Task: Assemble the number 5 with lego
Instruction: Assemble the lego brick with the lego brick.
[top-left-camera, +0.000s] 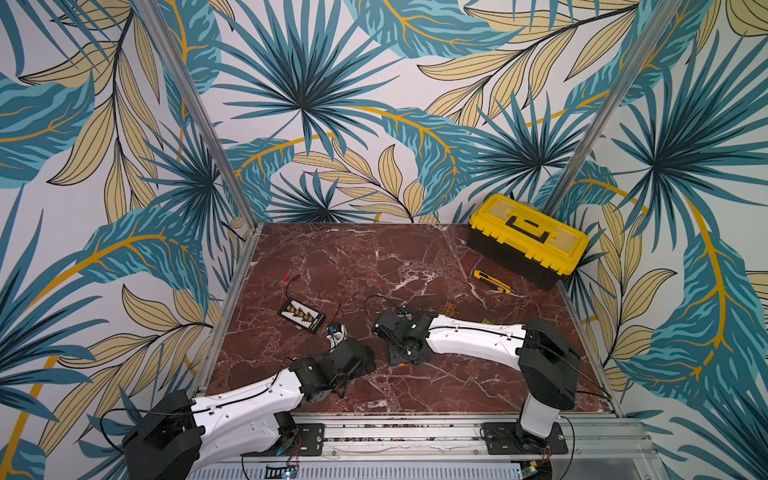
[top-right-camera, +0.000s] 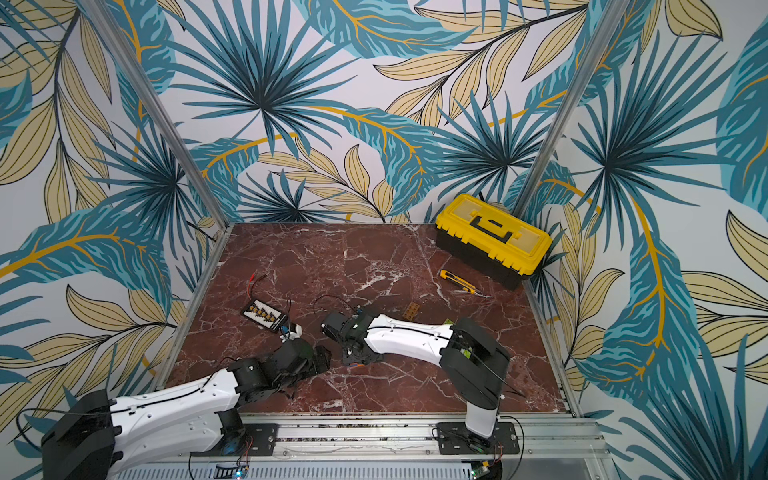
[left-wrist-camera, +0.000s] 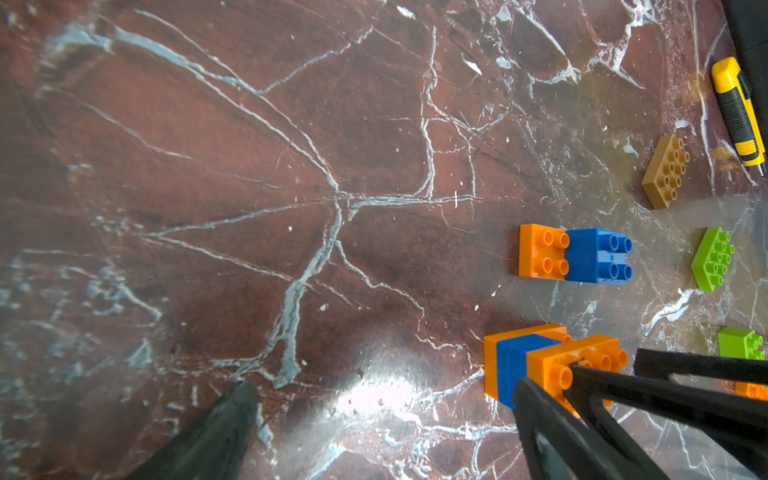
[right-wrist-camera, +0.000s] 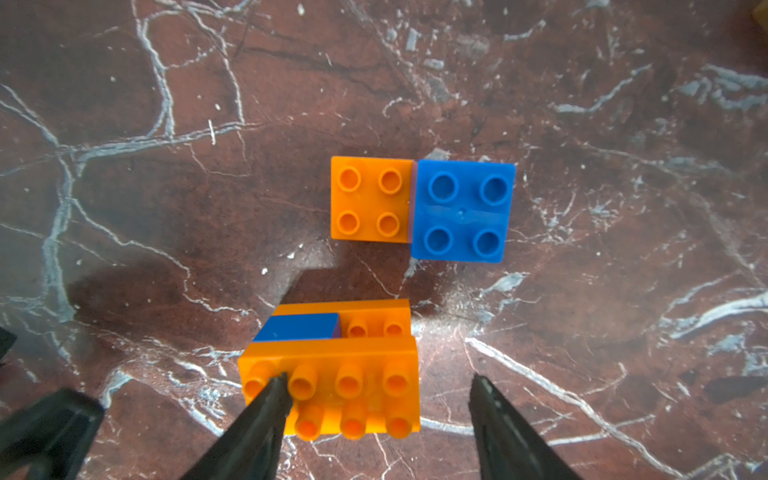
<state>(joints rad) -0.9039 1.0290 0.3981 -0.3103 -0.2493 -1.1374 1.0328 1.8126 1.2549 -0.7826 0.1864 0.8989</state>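
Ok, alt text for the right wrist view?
The right fingers stand open over an orange-blue-orange stack, one tip at its top studs. Beyond lie an orange square and a blue square, touching, on marble.

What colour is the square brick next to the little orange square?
Blue. The blue brick shows best in the right wrist view.

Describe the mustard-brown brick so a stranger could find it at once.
Start at the yellow toolbox in the far right corner, then the utility knife before it. Just nearer the arms lies a lone oblong brick, dull mustard-brown, unlike the lime brick nearby.
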